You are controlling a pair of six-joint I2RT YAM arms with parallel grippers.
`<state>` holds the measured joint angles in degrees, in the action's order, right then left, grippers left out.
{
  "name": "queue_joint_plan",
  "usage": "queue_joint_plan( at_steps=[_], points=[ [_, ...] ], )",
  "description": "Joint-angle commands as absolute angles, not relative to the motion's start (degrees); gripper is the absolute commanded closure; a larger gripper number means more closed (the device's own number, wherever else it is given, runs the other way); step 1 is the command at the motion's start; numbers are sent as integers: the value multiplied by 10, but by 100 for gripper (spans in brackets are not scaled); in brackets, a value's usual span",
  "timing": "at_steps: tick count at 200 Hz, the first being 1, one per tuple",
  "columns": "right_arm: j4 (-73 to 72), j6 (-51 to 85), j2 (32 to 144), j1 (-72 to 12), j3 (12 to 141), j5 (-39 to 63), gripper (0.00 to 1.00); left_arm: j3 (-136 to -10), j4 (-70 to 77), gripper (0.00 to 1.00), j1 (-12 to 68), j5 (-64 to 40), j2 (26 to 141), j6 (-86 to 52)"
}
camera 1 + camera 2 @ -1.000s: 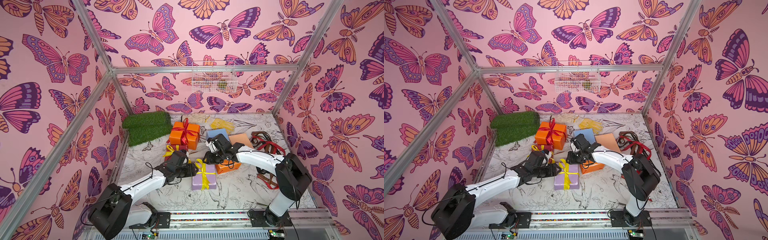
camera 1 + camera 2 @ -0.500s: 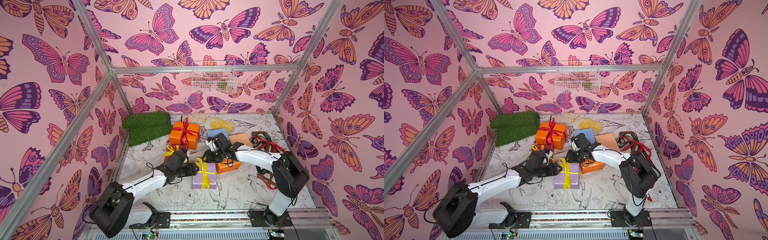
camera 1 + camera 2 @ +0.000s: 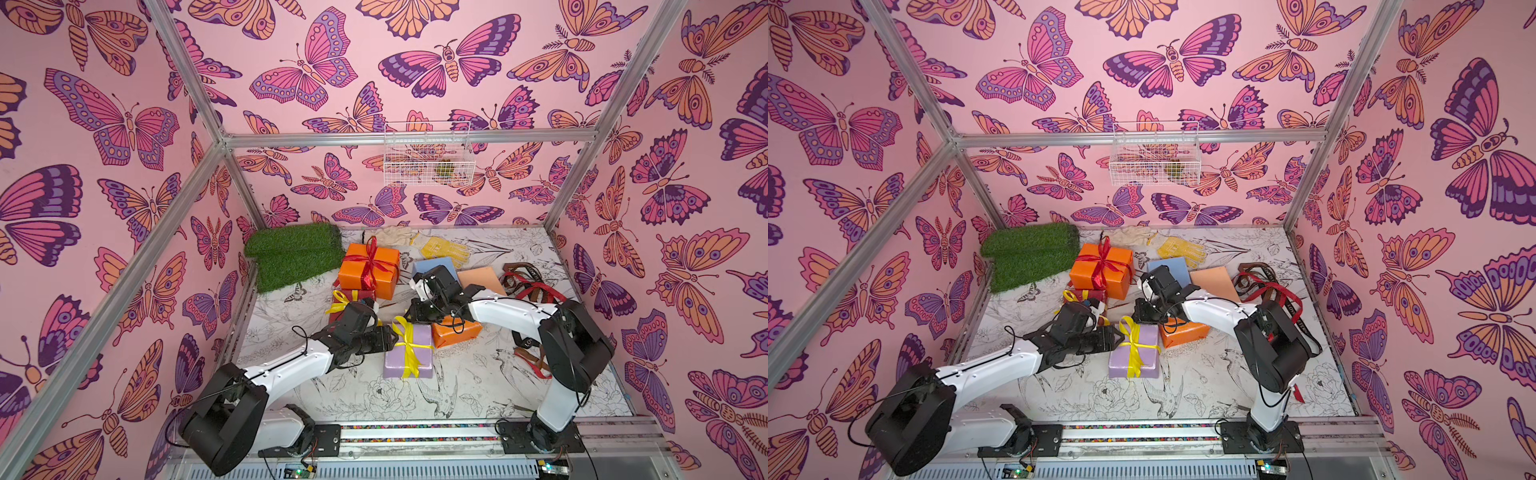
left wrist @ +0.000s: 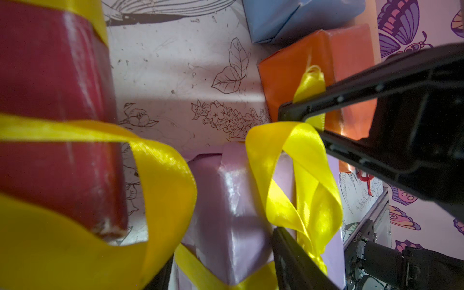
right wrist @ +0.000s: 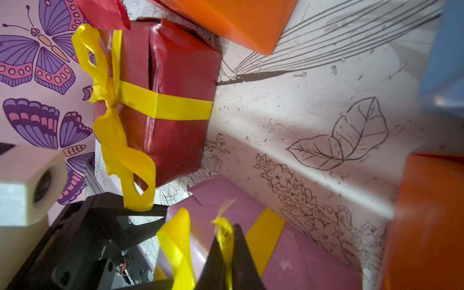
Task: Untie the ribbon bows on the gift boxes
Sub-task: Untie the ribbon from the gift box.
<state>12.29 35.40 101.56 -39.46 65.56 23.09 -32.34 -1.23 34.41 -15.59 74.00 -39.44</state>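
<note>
A lilac gift box [image 3: 409, 363] [image 3: 1133, 365] lies mid-table with a yellow ribbon bow [image 3: 405, 332] [image 4: 288, 175] tied on top. My left gripper [image 3: 390, 338] [image 4: 221, 263] reaches in from the left, its jaws part open at the box's back left corner. My right gripper [image 3: 409, 321] [image 5: 227, 232] comes from behind and is shut on one tail of that yellow bow [image 5: 223, 226]. A dark red box [image 3: 349, 297] [image 5: 175, 100] with a yellow bow and a large orange box [image 3: 370, 270] with a red bow stand behind, still tied.
A small orange box [image 3: 455, 332] touches the lilac one on the right. Light blue [image 3: 432, 266] and peach [image 3: 482, 278] boxes lie behind my right arm. Loose ribbons [image 3: 528, 286] pile at the right, green turf [image 3: 295, 253] and gloves [image 3: 444, 249] at the back.
My right gripper has closed on the tail of the lilac box's yellow bow. The left gripper has not moved.
</note>
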Motion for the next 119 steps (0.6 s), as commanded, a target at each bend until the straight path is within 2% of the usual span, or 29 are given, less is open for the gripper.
queue_joint_plan(
  at_steps=[1,119],
  points=[
    [157,327,977,-392,682,208,99,-302,-45,36,344,-136,754,-386],
    [336,200,892,-392,837,118,100,-303,-45,36,350,-134,771,-363]
  ],
)
